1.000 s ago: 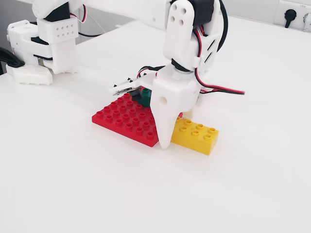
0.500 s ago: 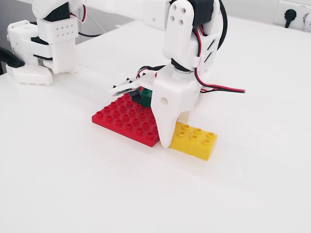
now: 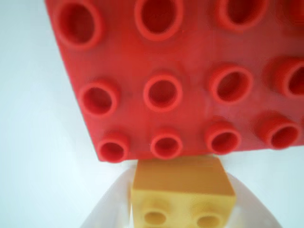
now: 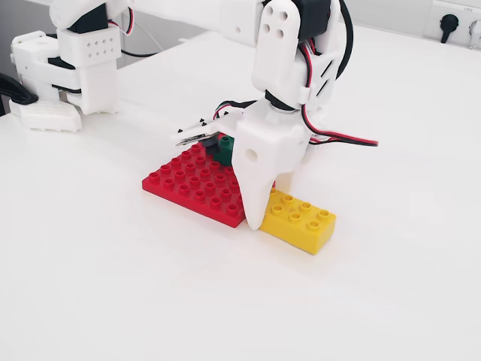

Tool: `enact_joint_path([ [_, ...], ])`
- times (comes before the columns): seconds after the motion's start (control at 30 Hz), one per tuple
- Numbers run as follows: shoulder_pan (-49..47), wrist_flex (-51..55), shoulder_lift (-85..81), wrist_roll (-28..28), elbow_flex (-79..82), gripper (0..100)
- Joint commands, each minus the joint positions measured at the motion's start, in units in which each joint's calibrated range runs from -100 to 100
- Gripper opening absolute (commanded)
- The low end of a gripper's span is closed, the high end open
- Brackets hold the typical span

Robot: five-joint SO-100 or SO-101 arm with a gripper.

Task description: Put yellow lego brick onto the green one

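Observation:
The yellow lego brick (image 4: 299,218) lies on the white table with its left end against the edge of the red studded baseplate (image 4: 195,183). My gripper (image 4: 263,213) points straight down over that end. In the wrist view the yellow brick (image 3: 183,187) sits between my two white fingers (image 3: 111,206), which lie against both of its sides, so my gripper (image 3: 183,183) is shut on it. The dark green brick (image 4: 224,143) stands at the far edge of the red baseplate, mostly hidden behind my gripper. It is out of the wrist view.
The red baseplate (image 3: 180,71) fills the top of the wrist view, just beyond the yellow brick. The arm's white base (image 4: 64,75) stands at the back left. A wall socket (image 4: 451,22) is at the back right.

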Motion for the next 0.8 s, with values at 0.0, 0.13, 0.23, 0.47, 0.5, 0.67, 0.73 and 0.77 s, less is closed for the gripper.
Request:
enact_joint_path([
  [0.0,-0.6,0.3,-1.0,-3.4,-3.5,10],
  [0.13,-0.8,0.4,-1.0,-10.5,-7.8,10],
  [0.23,-1.9,3.3,-1.0,-17.5,-12.3,10],
  [0.47,-3.7,3.5,-3.1,-36.6,-13.9,10],
  [0.5,-3.9,3.5,-4.1,-38.6,-13.0,10],
  [0.67,-5.4,3.5,-10.5,-44.4,-6.0,10],
  [0.73,-6.5,3.5,-13.6,-45.6,-1.4,10],
  [0.77,-7.1,3.5,-14.9,-46.0,0.8,10],
])
